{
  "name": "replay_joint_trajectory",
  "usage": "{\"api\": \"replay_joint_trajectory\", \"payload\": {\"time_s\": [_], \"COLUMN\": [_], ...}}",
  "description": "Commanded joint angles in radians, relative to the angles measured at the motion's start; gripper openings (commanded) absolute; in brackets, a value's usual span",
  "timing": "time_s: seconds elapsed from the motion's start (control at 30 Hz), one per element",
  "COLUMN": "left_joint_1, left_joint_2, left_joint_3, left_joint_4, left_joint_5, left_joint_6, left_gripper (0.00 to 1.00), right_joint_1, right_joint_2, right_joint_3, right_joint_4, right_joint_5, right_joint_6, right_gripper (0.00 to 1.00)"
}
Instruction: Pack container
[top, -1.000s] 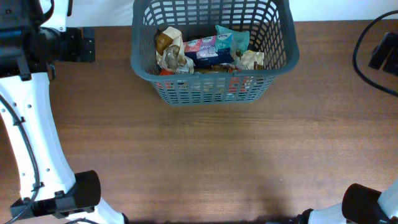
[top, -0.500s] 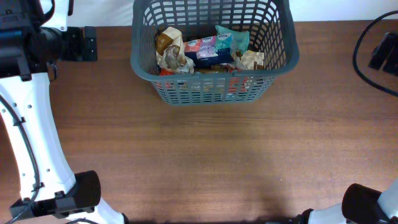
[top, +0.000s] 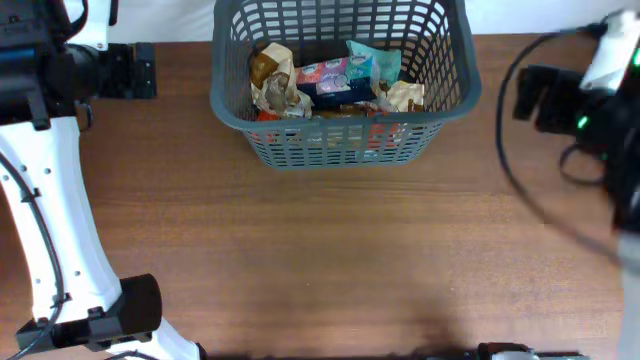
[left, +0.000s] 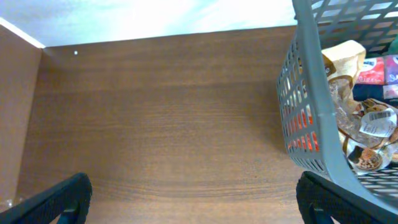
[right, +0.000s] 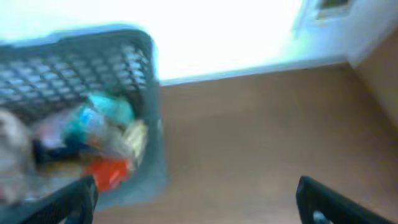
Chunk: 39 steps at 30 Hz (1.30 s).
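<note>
The dark grey lattice container (top: 345, 118) stands at the table's far centre. It holds several snack packets (top: 335, 82). My left gripper (top: 140, 70) is at the far left, apart from the container, open and empty. In the left wrist view the container's rim (left: 317, 106) is at the right, with the packets (left: 364, 124) inside; the open fingers (left: 199, 202) are over bare wood. My right gripper (top: 527, 98) hovers to the right of the container. The right wrist view is blurred: container (right: 149, 74) and packets (right: 93, 134) at the left, the open fingers (right: 199, 199) empty.
The brown wooden table (top: 330, 260) runs from the container to the near edge. A black cable (top: 515, 180) loops from the right arm over the table's right side. The left arm's white link (top: 50, 230) lies along the left edge. A white wall (left: 155, 18) is behind the table.
The right arm has swung into the overhead view at the right, now level with the container. The left arm, the container and the packets have not moved.
</note>
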Motion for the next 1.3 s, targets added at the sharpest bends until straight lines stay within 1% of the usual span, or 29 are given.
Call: {"api": "replay_joint_trajectory", "payload": {"time_s": [0.0,0.07,0.27,0.33,0.43,0.5,0.57,0.7,0.77,0.97,1.27], "left_joint_1": [0.003,0.003,0.003,0.003,0.003,0.003,0.003,0.003,0.003,0.003,0.003], "left_joint_2": [0.007,0.007,0.007,0.007,0.007,0.007,0.007,0.007,0.007,0.007,0.007], "left_joint_3": [-0.001,-0.001,-0.001,-0.001,-0.001,-0.001,-0.001,-0.001,-0.001,-0.001,-0.001], "left_joint_4": [0.002,0.002,0.002,0.002,0.002,0.002,0.002,0.002,0.002,0.002,0.002], "left_joint_5": [0.011,0.011,0.011,0.011,0.011,0.011,0.011,0.011,0.011,0.011,0.011], "left_joint_6": [-0.013,-0.013,-0.013,-0.013,-0.013,-0.013,-0.013,-0.013,-0.013,-0.013,-0.013], "left_gripper": [0.99,0.99,0.99,0.99,0.99,0.99,0.99,0.99,0.99,0.99,0.99], "right_joint_1": [0.036,0.038,0.037,0.037,0.037,0.037,0.037,0.036,0.036,0.037,0.037], "right_joint_2": [-0.230,-0.377,-0.785,-0.877,-0.967,-1.029,-1.072,-1.122,-1.158,-1.267,-1.267], "right_joint_3": [-0.293,-0.489,-0.973,-1.104,-1.254,-1.385,-1.479,-1.561,-1.575,-1.630,-1.709], "right_joint_4": [0.164,0.263,0.437,0.485,0.574,0.690,0.784,0.869,0.871,0.877,0.891], "right_joint_5": [0.007,-0.007,-0.006,-0.006,-0.006,-0.006,-0.006,0.016,0.045,0.051,0.050], "right_joint_6": [0.012,0.012,0.011,0.011,0.011,0.012,0.011,0.012,0.011,0.004,0.004], "right_gripper": [0.99,0.99,0.99,0.99,0.99,0.99,0.99,0.99,0.99,0.99,0.99]}}
